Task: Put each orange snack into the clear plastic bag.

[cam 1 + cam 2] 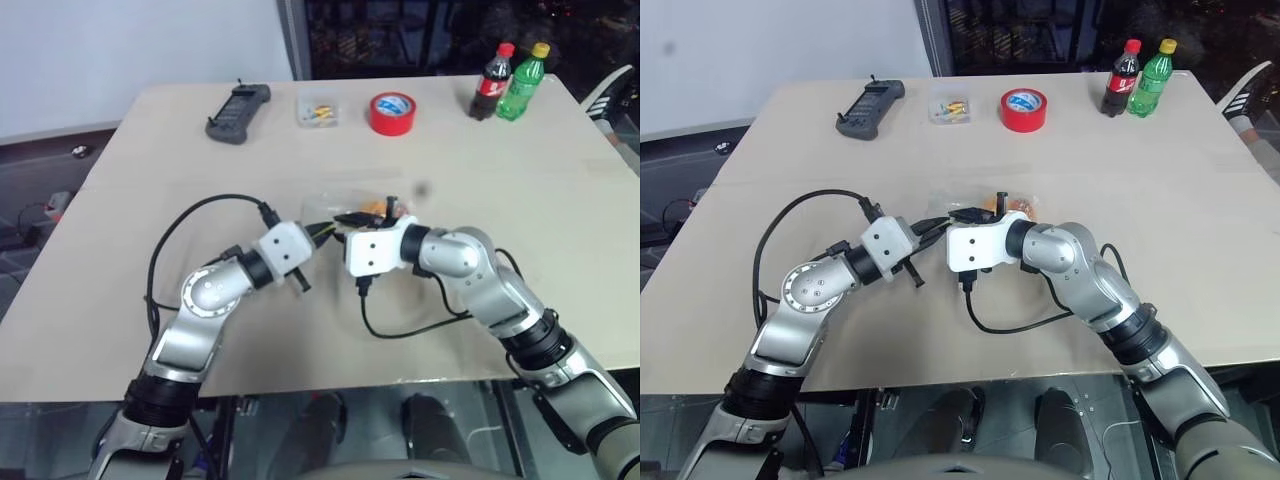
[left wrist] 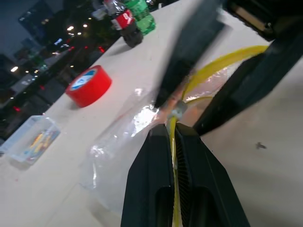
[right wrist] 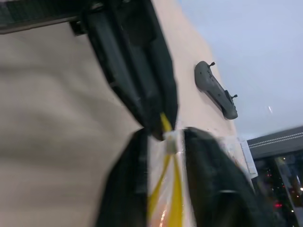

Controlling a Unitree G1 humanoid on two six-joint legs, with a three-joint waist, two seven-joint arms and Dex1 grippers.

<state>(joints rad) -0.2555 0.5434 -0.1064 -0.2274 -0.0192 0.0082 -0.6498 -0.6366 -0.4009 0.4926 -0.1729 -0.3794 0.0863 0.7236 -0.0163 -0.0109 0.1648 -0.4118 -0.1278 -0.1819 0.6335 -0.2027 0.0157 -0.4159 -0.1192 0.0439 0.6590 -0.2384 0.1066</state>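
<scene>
The clear plastic bag (image 1: 322, 204) lies wrinkled at the table's middle, its yellow seal strip (image 2: 215, 66) running along the mouth. Orange snack (image 1: 989, 205) pieces show through the plastic just behind the grippers; how many I cannot tell. My left gripper (image 2: 171, 128) is shut on the yellow strip. My right gripper (image 3: 163, 137) meets it nose to nose from the other side, its fingers still apart, closing on the strip at the small white slider (image 3: 172, 141). In the head views both grippers (image 1: 335, 225) cover the bag's near edge.
Along the far edge stand a black handset (image 1: 238, 112), a small clear box (image 1: 318, 110) of coloured bits, a red tape roll (image 1: 392, 113), a cola bottle (image 1: 492, 82) and a green bottle (image 1: 522, 82). Black cables loop from both wrists over the table.
</scene>
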